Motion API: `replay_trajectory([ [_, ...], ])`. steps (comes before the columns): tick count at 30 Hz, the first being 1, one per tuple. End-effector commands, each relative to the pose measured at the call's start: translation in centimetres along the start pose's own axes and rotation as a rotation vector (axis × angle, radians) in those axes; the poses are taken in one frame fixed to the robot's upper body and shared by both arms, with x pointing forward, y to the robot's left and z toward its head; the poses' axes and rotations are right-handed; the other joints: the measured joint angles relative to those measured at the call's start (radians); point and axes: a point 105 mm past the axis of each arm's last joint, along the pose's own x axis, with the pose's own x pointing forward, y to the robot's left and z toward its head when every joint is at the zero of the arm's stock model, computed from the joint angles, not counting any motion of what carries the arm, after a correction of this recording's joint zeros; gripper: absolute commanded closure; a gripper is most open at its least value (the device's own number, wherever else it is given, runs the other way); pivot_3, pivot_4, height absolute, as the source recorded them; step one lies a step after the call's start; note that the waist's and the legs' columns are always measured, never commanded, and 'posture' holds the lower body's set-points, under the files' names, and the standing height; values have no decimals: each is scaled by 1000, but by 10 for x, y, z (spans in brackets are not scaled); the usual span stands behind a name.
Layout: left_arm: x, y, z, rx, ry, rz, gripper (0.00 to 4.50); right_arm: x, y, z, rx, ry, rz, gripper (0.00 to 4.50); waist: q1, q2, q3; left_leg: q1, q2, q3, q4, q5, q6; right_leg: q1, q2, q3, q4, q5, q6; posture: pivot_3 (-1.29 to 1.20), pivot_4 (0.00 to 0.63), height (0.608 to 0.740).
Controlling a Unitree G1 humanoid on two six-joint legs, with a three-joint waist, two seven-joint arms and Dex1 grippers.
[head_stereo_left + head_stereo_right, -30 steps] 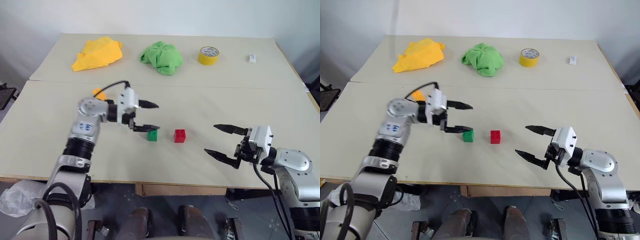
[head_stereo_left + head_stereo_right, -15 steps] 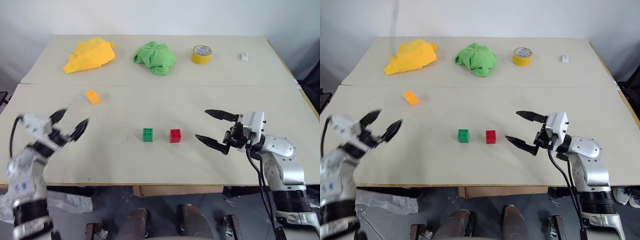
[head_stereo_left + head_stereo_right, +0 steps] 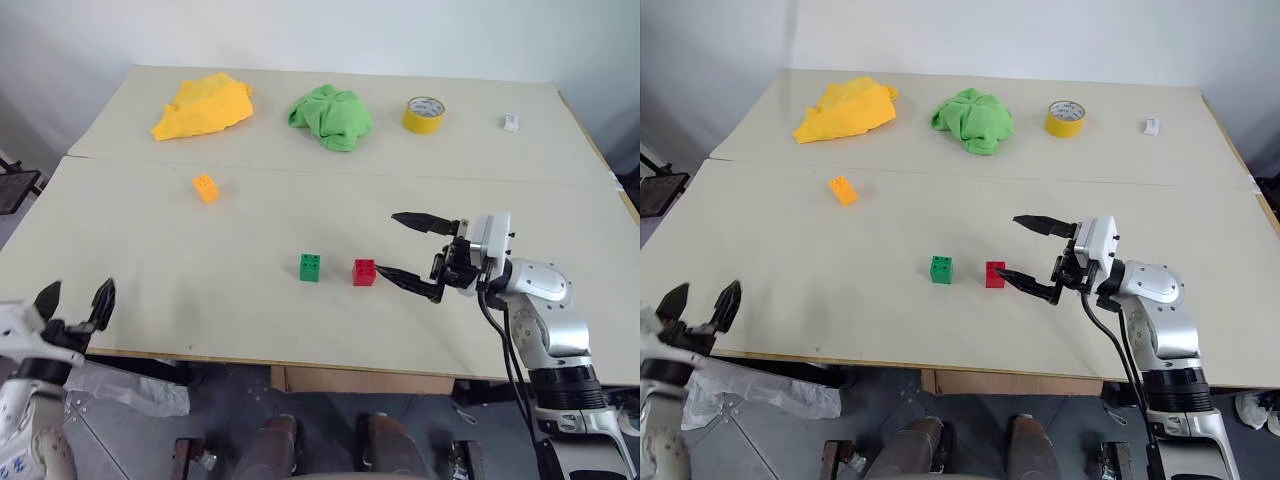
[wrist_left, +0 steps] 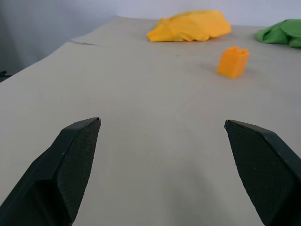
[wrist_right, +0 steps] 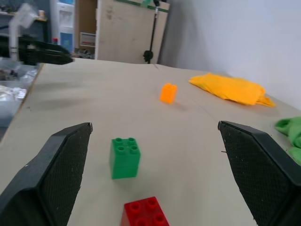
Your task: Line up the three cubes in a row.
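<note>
Right now your right gripper (image 3: 408, 250) stands wide and holds nothing, pointing left, with its near fingertip just beside the right face of the red cube (image 3: 364, 272). Your left gripper (image 3: 75, 301) is spread wide too, also holding nothing, at the near left edge of the tabletop (image 3: 180, 300), well apart from every cube.

Left of the red cube, with a small gap between, sits the green cube (image 3: 310, 266); the two lie level with each other. You have the orange-yellow cube (image 3: 206, 188) farther off to the far left, alone, with bare tabletop all around it. Open surface runs from the left gripper to the cubes, and a seam crosses the tabletop beyond them.

Along the far side you have one yellow cloth (image 3: 203, 104), one green cloth (image 3: 333, 115), one yellow tape roll (image 3: 424, 113) and one small white object (image 3: 511, 122), all well clear of the cubes.

Your right wrist view looks over the studs of the red and green cubes, with the left gripper's fingers (image 5: 47, 51) in the distance. Your left wrist view looks along the surface to the orange-yellow cube.

Count: three cubes, two cloths, one tape roll.
</note>
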Motion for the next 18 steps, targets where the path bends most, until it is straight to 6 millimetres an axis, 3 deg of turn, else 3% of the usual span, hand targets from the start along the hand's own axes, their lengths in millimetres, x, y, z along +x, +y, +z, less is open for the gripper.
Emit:
replay_trajectory([
  [1,30,-18,15,39,3,-88,10,0,-3,10,-36,-24,-6,0,-4,0,0,0,0,0,0,0,0,0,0,0,0,0,0,0,150,740],
  [7,105,-43,21,80,30,-132,10,-1,-4,7,-63,2,-33,0,-11,0,0,0,-1,2,-2,0,0,-4,1,-3,7,0,0,0,150,740],
  [10,144,-40,15,108,108,-115,10,-2,-3,7,-75,16,-42,0,-7,0,0,-1,-1,2,0,0,0,-4,4,-8,8,0,0,0,150,740],
  [12,159,-43,10,121,143,-128,10,-4,-3,8,-75,21,-53,0,-28,0,0,-1,-2,2,0,0,0,-4,5,-8,8,0,0,0,150,740],
  [18,188,-63,8,140,184,-122,10,-9,1,8,-67,33,-84,0,-27,-1,0,-2,-3,3,-2,0,1,-6,2,-10,10,0,0,0,150,740],
])
